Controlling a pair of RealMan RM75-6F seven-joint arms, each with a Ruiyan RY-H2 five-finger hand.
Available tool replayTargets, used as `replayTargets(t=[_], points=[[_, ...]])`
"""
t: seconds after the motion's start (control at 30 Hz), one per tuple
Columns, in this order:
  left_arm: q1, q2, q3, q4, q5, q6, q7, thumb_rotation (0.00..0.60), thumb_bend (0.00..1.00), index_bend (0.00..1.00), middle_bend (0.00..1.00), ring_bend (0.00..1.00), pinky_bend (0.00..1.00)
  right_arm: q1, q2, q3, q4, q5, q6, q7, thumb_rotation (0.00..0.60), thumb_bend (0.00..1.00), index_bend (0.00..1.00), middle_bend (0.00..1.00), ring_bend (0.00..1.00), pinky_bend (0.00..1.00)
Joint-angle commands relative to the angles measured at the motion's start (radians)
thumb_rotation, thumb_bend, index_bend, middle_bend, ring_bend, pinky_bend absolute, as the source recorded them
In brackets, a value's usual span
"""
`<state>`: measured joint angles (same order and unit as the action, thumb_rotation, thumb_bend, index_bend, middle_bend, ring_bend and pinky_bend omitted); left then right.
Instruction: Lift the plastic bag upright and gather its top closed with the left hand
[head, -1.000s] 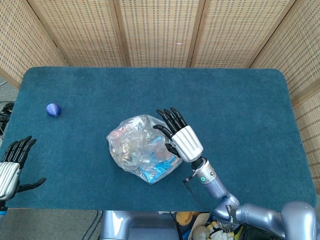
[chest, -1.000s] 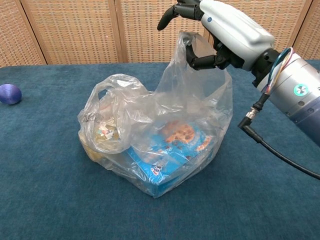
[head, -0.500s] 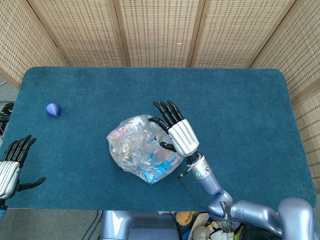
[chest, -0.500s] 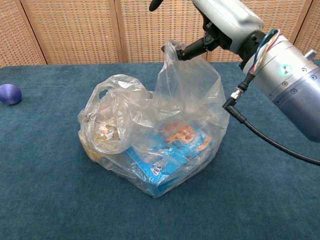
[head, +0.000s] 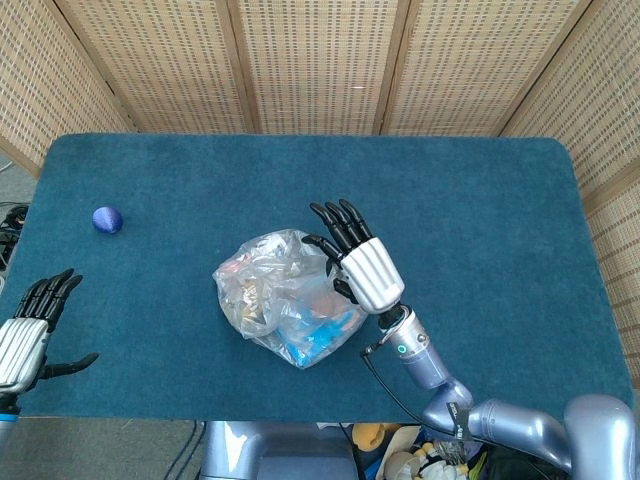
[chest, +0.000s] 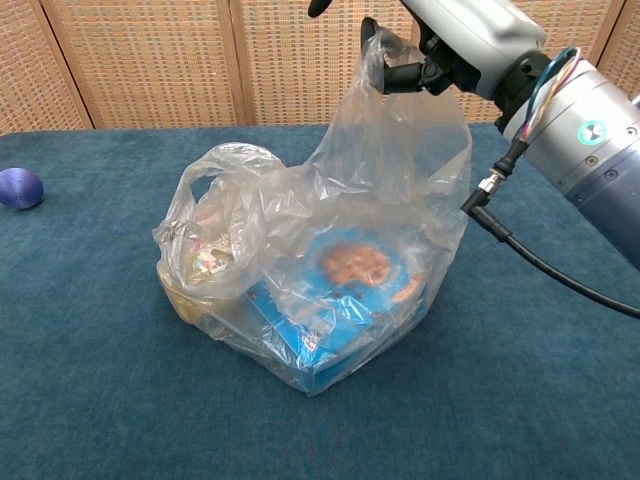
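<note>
Plastic bag (chest: 320, 270), clear and crinkled, sits near the middle of the blue table (head: 480, 220), slightly toward the robot's side. Inside it I make out a blue snack packet (chest: 330, 320) lying flat at the bottom and smaller wrapped items at its nine o'clock side. The film looks thin, soft and slippery; it would likely crumple under any squeeze and give no stiffness of its own, while the contents make the base fairly weighty, so the bottom should stay put as the top is drawn up.

At the bag's one o'clock edge in the chest view, one handle is pulled up tall, pinched by the right hand (head: 362, 268) between thumb and a finger, the other fingers spread. The second handle loop (chest: 235, 160) droops at eleven o'clock, untouched. The best hold, I judge, is just below both handles, where the loose film can be bunched into a neck.

The left hand (head: 25, 335) rests well apart at the table's eight o'clock corner, fingers apart, holding nothing. A small blue ball (head: 107, 219) lies at nine o'clock.
</note>
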<state>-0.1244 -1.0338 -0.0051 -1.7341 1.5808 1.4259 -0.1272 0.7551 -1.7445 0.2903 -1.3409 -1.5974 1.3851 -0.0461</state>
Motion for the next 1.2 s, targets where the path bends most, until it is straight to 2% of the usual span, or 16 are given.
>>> replayTargets(t=[0.03,0.17,0.3,0.5,0.7,0.87,1.03,1.2], points=[[-0.017,0.007,0.004,-0.003,0.004,-0.025,-0.016,0.6,0.08,0.0,0.0,0.0,0.0,-0.002,0.006,-0.008,-0.002,-0.001,-0.003,-0.004,0.6,0.9,0.3,0.07,0.0,0.0],[-0.036,0.017,0.004,-0.009,0.007,-0.052,-0.042,0.6,0.08,0.0,0.0,0.0,0.0,-0.004,0.011,-0.017,-0.004,-0.004,-0.004,-0.007,0.6,0.91,0.3,0.07,0.0,0.0],[-0.086,0.046,0.007,-0.022,0.031,-0.117,-0.13,0.6,0.09,0.0,0.0,0.0,0.0,-0.004,0.018,-0.027,-0.01,-0.009,-0.005,-0.014,0.6,0.9,0.3,0.07,0.0,0.0],[-0.211,0.103,0.024,-0.028,0.114,-0.259,-0.417,0.6,0.11,0.0,0.0,0.0,0.0,-0.005,0.028,-0.031,-0.027,-0.01,-0.008,-0.027,0.6,0.91,0.3,0.08,0.0,0.0],[-0.309,0.108,0.027,-0.008,0.142,-0.347,-0.641,0.6,0.11,0.0,0.0,0.0,0.0,-0.006,0.038,-0.033,-0.037,-0.011,-0.008,-0.034,0.6,0.91,0.3,0.08,0.0,0.0],[-0.386,0.086,0.026,0.036,0.137,-0.412,-0.847,0.6,0.1,0.0,0.0,0.0,0.0,-0.006,0.048,-0.031,-0.046,-0.009,-0.009,-0.035,0.6,0.9,0.3,0.08,0.0,0.0],[-0.484,0.032,0.034,0.109,0.11,-0.542,-1.046,0.6,0.1,0.0,0.0,0.0,0.0,-0.007,0.06,-0.028,-0.056,-0.005,-0.01,-0.035,0.6,0.9,0.29,0.08,0.0,0.0],[-0.546,-0.048,0.059,0.198,0.133,-0.569,-1.292,0.6,0.1,0.0,0.0,0.0,0.0,-0.009,0.066,-0.03,-0.057,0.0,-0.012,-0.034,0.6,0.91,0.29,0.08,0.0,0.0]])
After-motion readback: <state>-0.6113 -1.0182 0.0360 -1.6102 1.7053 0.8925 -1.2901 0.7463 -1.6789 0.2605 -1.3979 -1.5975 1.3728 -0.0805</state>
